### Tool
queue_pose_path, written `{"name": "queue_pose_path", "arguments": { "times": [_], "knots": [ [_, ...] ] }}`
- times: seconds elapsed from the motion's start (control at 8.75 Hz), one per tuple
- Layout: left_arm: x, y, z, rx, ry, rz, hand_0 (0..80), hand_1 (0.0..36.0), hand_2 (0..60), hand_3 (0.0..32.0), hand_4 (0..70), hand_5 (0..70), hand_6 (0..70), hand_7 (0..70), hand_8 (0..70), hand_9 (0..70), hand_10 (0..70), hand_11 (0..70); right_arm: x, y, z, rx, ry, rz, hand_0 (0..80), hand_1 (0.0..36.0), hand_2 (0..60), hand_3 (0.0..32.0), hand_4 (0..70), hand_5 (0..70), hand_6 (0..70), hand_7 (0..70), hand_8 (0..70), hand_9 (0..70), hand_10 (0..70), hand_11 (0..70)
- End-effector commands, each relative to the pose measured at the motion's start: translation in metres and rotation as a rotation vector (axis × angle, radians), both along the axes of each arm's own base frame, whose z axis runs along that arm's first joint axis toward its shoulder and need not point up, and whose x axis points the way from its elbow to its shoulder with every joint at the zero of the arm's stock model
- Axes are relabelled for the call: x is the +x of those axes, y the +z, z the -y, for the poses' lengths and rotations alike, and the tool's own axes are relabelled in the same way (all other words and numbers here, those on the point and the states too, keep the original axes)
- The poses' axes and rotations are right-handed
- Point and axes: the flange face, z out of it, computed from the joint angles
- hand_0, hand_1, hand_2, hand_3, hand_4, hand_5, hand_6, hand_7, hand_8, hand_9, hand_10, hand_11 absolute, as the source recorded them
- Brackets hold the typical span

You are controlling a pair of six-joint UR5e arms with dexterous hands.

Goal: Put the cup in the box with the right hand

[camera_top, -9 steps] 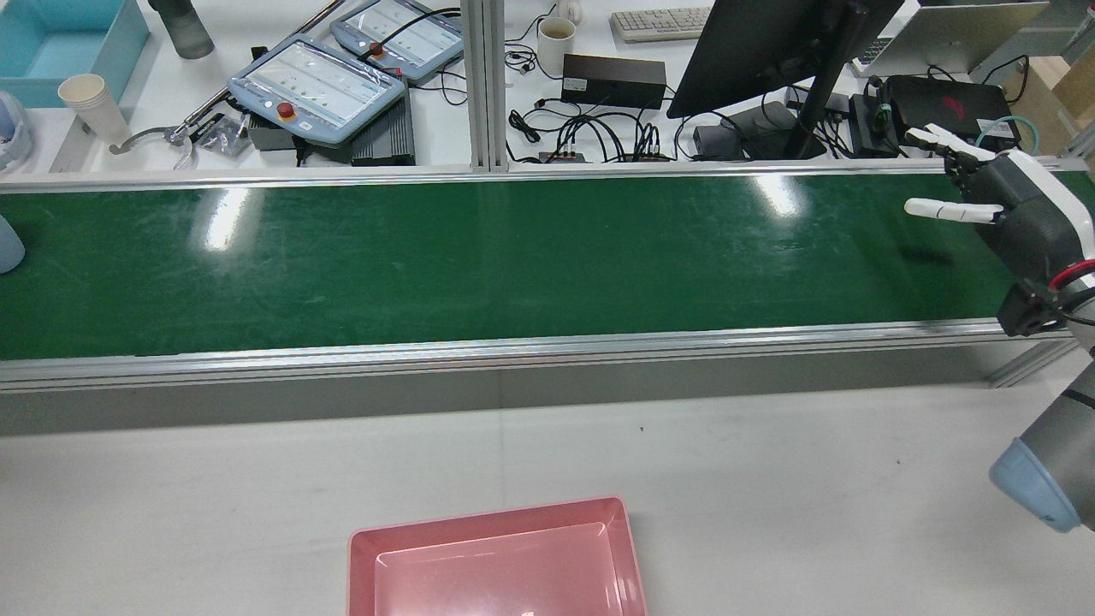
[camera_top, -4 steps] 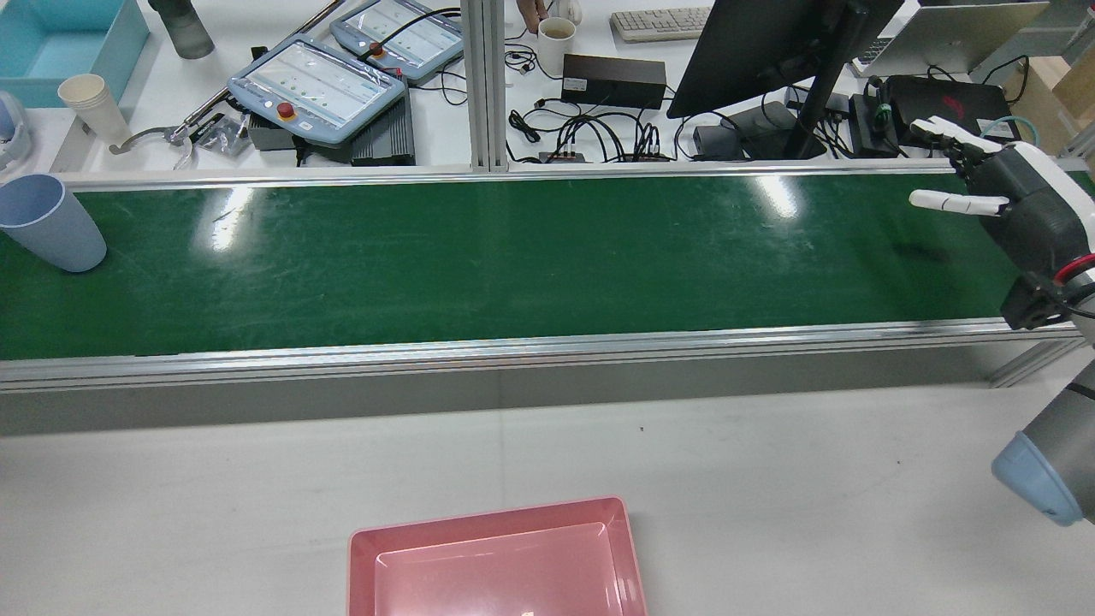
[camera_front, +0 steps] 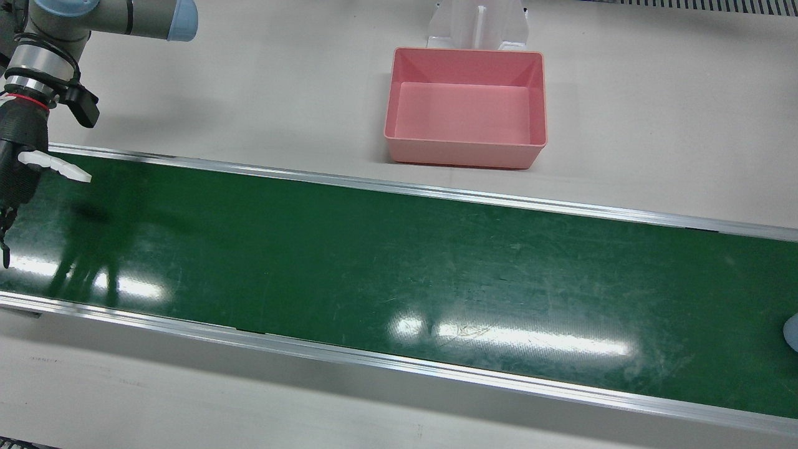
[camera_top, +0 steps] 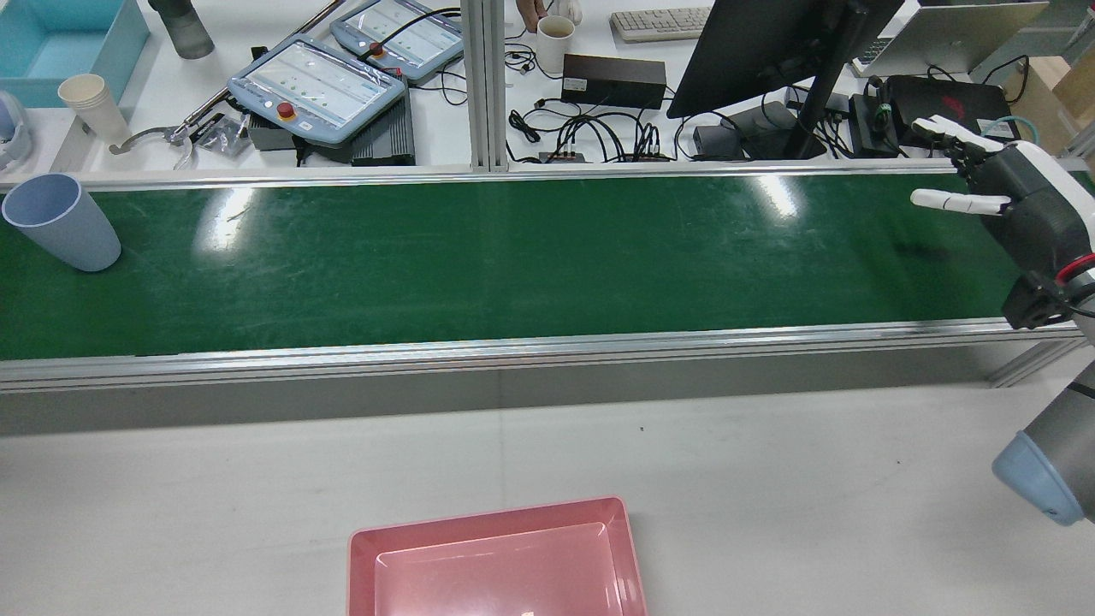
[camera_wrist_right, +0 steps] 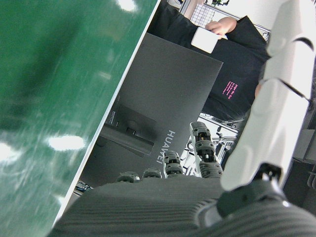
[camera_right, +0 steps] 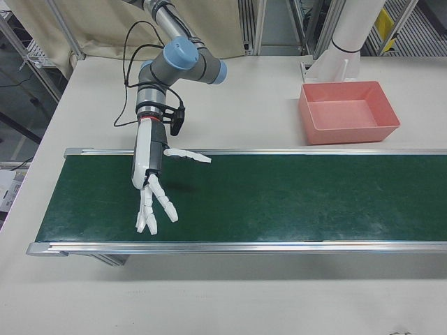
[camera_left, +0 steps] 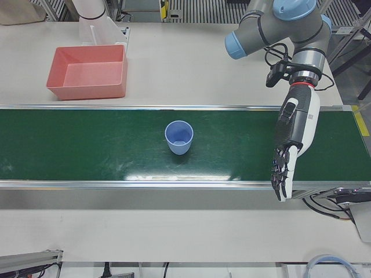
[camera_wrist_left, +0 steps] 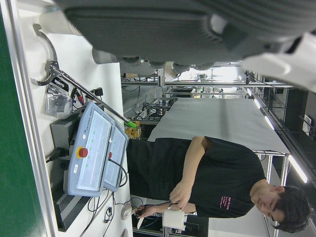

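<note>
A light blue cup (camera_top: 60, 222) stands upright on the green belt (camera_top: 513, 257) at its far left end in the rear view; it also shows in the left-front view, cup (camera_left: 179, 137). Only its edge, cup (camera_front: 792, 330), enters the front view. My right hand (camera_top: 1018, 205) hovers open over the belt's opposite end, fingers spread, holding nothing; it is also seen as right hand (camera_right: 149, 178) and right hand (camera_front: 15, 174). My left hand (camera_left: 293, 136) hangs open over the belt, apart from the cup. The pink box (camera_front: 466, 156) sits empty on the white table beside the belt.
Beyond the belt's far rail lies a desk with teach pendants (camera_top: 316, 85), a monitor (camera_top: 770, 51), cables, stacked paper cups (camera_top: 90, 107) and a blue bin (camera_top: 60, 43). A person (camera_wrist_left: 217, 182) stands there holding a white mug (camera_top: 554, 34).
The blue cup has come into view at the belt's left end and travelled a little to the right. My right hand has risen slightly and stays open.
</note>
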Motion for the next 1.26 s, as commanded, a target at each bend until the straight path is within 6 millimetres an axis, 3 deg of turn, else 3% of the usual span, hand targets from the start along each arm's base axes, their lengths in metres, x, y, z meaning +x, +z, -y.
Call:
{"name": "queue_pose_path", "arguments": {
  "times": [0.0,0.11,0.34,0.57,0.69,0.8,0.91,1.14],
  "knots": [
    [0.0,0.0,0.0,0.0,0.0,0.0,0.0,0.0,0.0,0.0,0.0,0.0,0.0,0.0,0.0,0.0,0.0,0.0,0.003,0.005,-0.001,-0.008,0.006,0.0,45.3,14.0,9.7,0.0,0.0,3.8,3.4,12.0,0.4,1.0,0.0,0.0],
    [0.0,0.0,0.0,0.0,0.0,0.0,0.0,0.0,0.0,0.0,0.0,0.0,0.0,0.0,0.0,0.0,0.0,0.0,0.002,0.005,-0.002,-0.01,0.004,0.001,41.3,11.6,10.2,0.0,0.0,3.2,2.9,11.6,0.2,0.9,0.0,0.0],
    [0.0,0.0,0.0,0.0,0.0,0.0,0.0,0.0,0.0,0.0,0.0,0.0,0.0,0.0,0.0,0.0,0.0,0.0,0.0,0.005,-0.002,-0.01,0.0,0.002,39.6,11.2,11.0,23.6,0.0,3.1,0.0,9.1,0.1,0.4,0.0,0.0],
    [0.0,0.0,0.0,0.0,0.0,0.0,0.0,0.0,0.0,0.0,0.0,0.0,0.0,0.0,0.0,0.0,0.0,0.0,-0.005,0.007,0.002,-0.012,-0.007,-0.001,39.7,11.5,12.1,28.2,0.0,3.2,0.0,10.1,0.2,0.6,0.0,0.0],
    [0.0,-0.001,0.0,0.001,0.0,0.0,0.0,0.0,0.0,0.0,0.0,0.0,0.0,0.0,0.0,0.0,0.0,0.0,-0.007,0.008,0.002,-0.014,-0.01,-0.001,40.8,12.2,12.0,27.0,0.0,3.4,0.0,10.3,0.2,0.6,0.0,0.0],
    [0.0,-0.001,0.0,0.001,0.0,0.0,0.0,0.0,0.0,0.0,0.0,0.0,0.0,0.0,0.0,0.0,0.0,0.0,-0.007,0.007,0.002,-0.012,-0.01,-0.001,42.9,13.0,11.4,15.8,0.0,3.5,0.7,10.5,0.3,0.7,0.0,0.0],
    [0.0,-0.001,0.0,0.001,0.0,0.0,0.0,0.0,0.0,0.0,0.0,0.0,0.0,0.0,0.0,0.0,0.0,0.0,-0.007,0.006,0.003,-0.011,-0.008,0.002,45.8,14.5,11.4,0.0,0.0,3.8,3.2,10.9,0.6,0.7,0.0,0.0],
    [0.0,-0.001,0.0,0.001,0.0,0.0,0.0,0.0,0.0,0.0,0.0,0.0,0.0,0.0,0.0,0.0,0.0,0.0,-0.008,0.006,0.003,-0.01,-0.008,0.004,46.0,13.9,10.7,0.0,1.4,3.5,3.8,14.7,0.7,1.5,0.0,0.0]
  ]
}}
